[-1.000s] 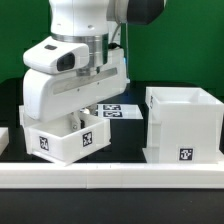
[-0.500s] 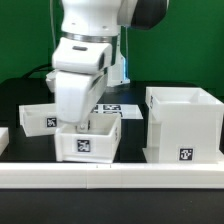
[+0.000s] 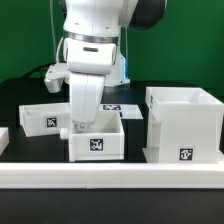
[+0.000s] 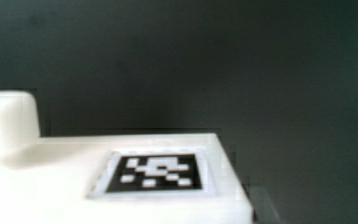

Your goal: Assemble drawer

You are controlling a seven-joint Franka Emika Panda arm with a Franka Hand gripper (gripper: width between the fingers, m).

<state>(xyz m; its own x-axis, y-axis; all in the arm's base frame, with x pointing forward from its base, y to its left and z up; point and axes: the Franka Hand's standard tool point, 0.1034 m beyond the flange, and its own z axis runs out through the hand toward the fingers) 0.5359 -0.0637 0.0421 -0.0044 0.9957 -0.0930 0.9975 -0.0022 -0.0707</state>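
Observation:
My gripper (image 3: 80, 124) points straight down and is shut on the left wall of a shallow white drawer tray (image 3: 98, 146). The tray's tagged face is turned toward the camera, and the fingertips are hidden by the tray wall. A second tagged tray (image 3: 38, 118) rests on the table at the exterior view's left, behind the arm. The large cube-shaped housing (image 3: 184, 126) stands open-topped at the exterior view's right, a small gap from the held tray. The wrist view shows a white tray surface with a tag (image 4: 158, 172) and a blurred white block (image 4: 7, 125). No fingers show there.
The marker board (image 3: 112, 106) lies flat behind the held tray. A long white rail (image 3: 110, 176) runs along the front edge. A small white part (image 3: 3, 140) shows at the far left edge. The table is black and the backdrop is green.
The gripper has turned with the tray. The tray has swung from angled to square-on, nearer the housing. The left tray has come into view.

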